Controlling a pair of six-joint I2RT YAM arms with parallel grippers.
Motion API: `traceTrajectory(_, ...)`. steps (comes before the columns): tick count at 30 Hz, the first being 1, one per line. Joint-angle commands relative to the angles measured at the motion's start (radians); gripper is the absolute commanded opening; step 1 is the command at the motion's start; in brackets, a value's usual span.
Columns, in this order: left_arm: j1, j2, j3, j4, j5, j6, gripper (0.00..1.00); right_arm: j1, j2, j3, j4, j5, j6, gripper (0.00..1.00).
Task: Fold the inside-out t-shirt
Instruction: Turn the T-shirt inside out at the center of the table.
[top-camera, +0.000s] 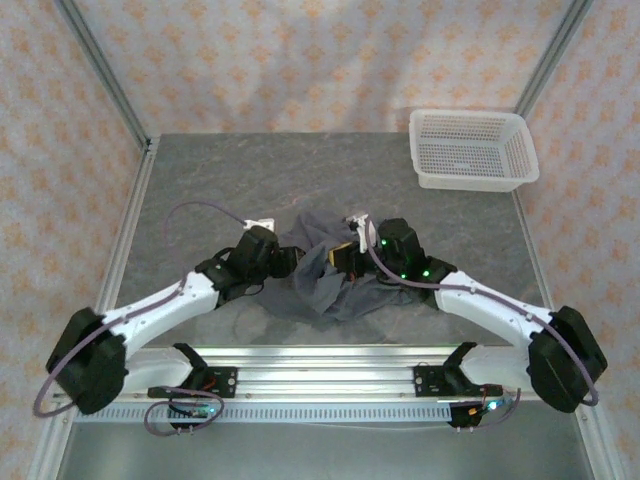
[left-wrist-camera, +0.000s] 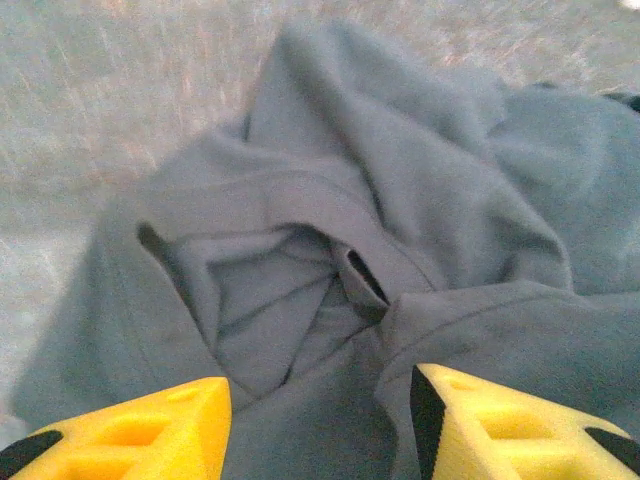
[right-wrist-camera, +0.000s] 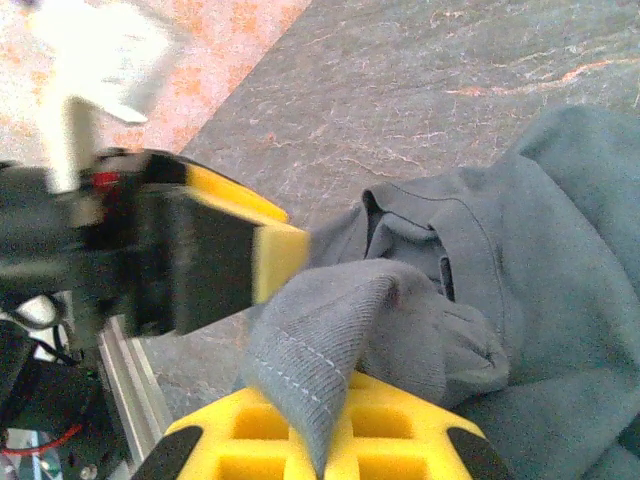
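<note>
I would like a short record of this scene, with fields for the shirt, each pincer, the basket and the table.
t-shirt: dark grey, crumpled in a heap mid-table, not yet folded
left pincer: open, fingers apart just over the cloth
right pincer: shut on a stitched edge of the t-shirt
white basket: far right corner, apart from the t-shirt
table: grey, stone-like surface

T-shirt (left-wrist-camera: 400, 200) edges (right, bottom) cut off in the wrist views only
</note>
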Motion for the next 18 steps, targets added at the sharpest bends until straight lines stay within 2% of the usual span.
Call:
traceTrajectory(1, -0.11, -0.154, 0.013, -0.02, -0.208, 0.18, 0.51, -0.004, 0.033, 0.067, -0.025, -0.033, 0.055, 0.0)
traceTrajectory(3, -0.181, -0.178, 0.02, 0.001, -0.225, 0.245, 0.51, -0.007, 0.049, 0.085, -0.033, -0.036, 0.061, 0.0)
traceTrajectory(6, -0.27, -0.139, 0.045, 0.061, -0.156, 0.325, 0.5, -0.008, 0.07, 0.106, -0.038, -0.057, 0.065, 0.0)
traceTrajectory(8, -0.293, -0.069, 0.083, 0.084, -0.114, 0.336, 0.45, -0.008, 0.077, 0.113, -0.037, -0.076, 0.07, 0.0)
traceTrajectory(11, -0.291, 0.003, 0.105, 0.123, -0.139, 0.315, 0.36, -0.009, 0.071, 0.117, -0.046, -0.078, 0.08, 0.0)
traceTrajectory(15, -0.232, 0.046, 0.103, 0.179, -0.126, 0.275, 0.32, -0.009, 0.05, 0.115, -0.051, -0.093, 0.089, 0.0)
traceTrajectory(18, -0.187, 0.052, 0.08, 0.245, -0.053, 0.263, 0.32, -0.009, 0.04, 0.106, -0.035, -0.139, 0.093, 0.0)
